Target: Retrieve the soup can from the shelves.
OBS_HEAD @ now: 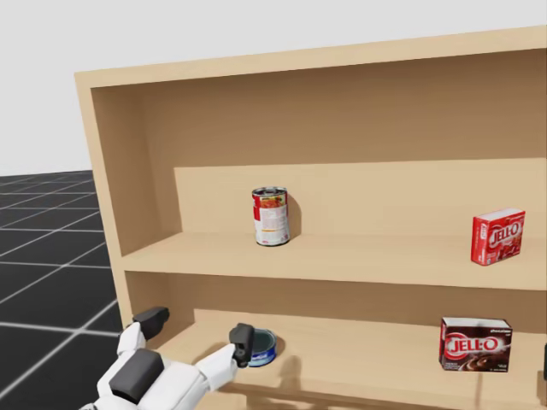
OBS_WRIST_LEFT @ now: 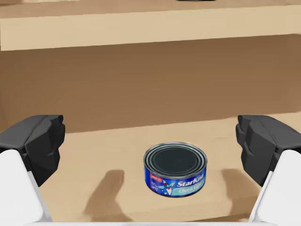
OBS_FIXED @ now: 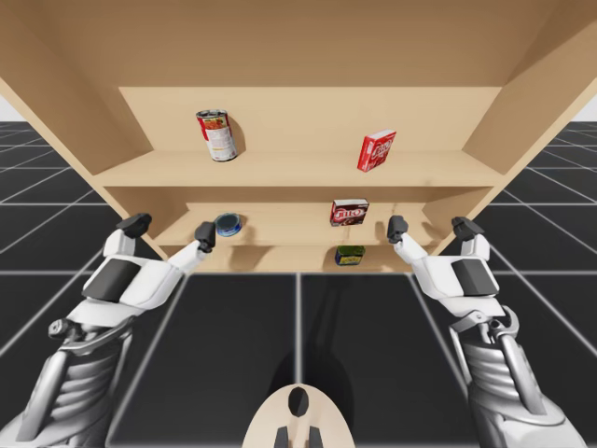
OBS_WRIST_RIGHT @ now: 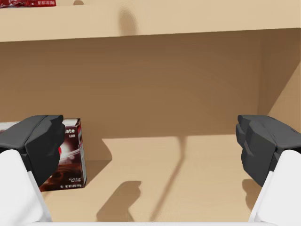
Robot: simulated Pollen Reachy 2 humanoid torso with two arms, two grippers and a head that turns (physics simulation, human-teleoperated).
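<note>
The soup can (OBS_FIXED: 216, 134) (OBS_HEAD: 270, 216), with a red and white label, stands upright on the left of the upper shelf (OBS_FIXED: 298, 170). My left gripper (OBS_FIXED: 172, 229) (OBS_HEAD: 198, 331) (OBS_WRIST_LEFT: 150, 141) is open at the front of the middle shelf, one level below the soup can. A flat blue can (OBS_WRIST_LEFT: 175, 169) lies just ahead of it, between its fingers and untouched. My right gripper (OBS_FIXED: 430, 227) (OBS_WRIST_RIGHT: 150, 141) is open at the right of the same middle shelf, with nothing between its fingers.
A red box (OBS_FIXED: 377, 150) (OBS_HEAD: 497, 236) stands on the right of the upper shelf. A dark brown box (OBS_FIXED: 349, 212) (OBS_HEAD: 475, 344) (OBS_WRIST_RIGHT: 70, 160) stands on the middle shelf, beside my right gripper. A small green can (OBS_FIXED: 350, 255) sits on the lowest shelf. Wooden side walls close in both ends.
</note>
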